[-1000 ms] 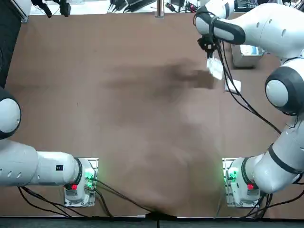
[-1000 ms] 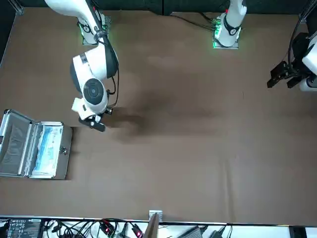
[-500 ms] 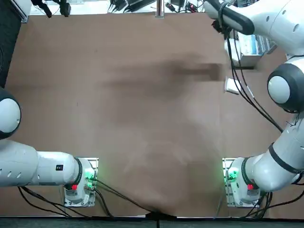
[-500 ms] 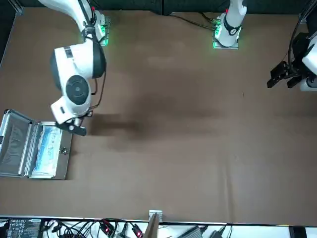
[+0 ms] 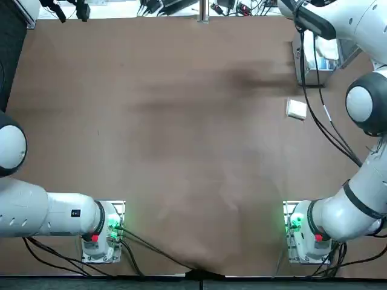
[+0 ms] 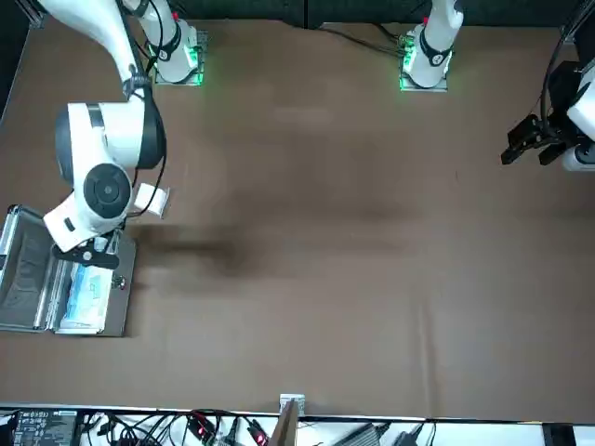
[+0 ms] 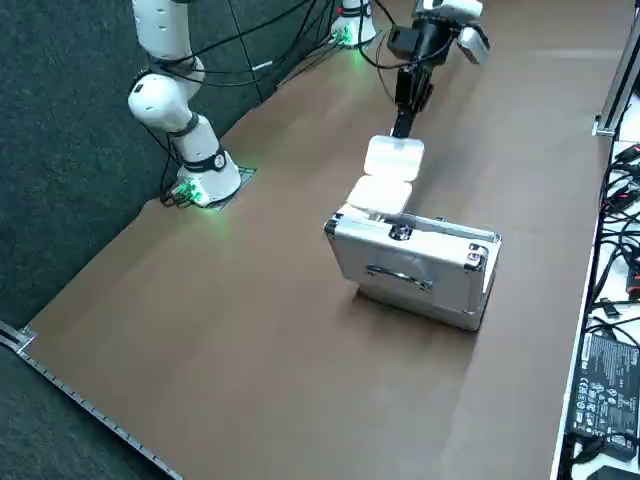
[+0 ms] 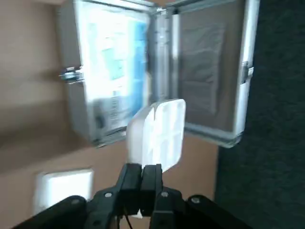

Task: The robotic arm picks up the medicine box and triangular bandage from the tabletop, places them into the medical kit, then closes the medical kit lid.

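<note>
Brown table (image 5: pixel 181 151) borders the open kit (image 6: pixel 117 302); box (image 5: pixel 296 109) near it; right gripper (image 8: pixel 147 168), fingers nearly together, grips bandage (image 8: pixel 164 133) over its edge.

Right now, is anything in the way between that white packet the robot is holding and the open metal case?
Nothing visible blocks it. The right gripper holds the packet close by the case, whose lid is swung open; the small white box lies outside on the table.
</note>
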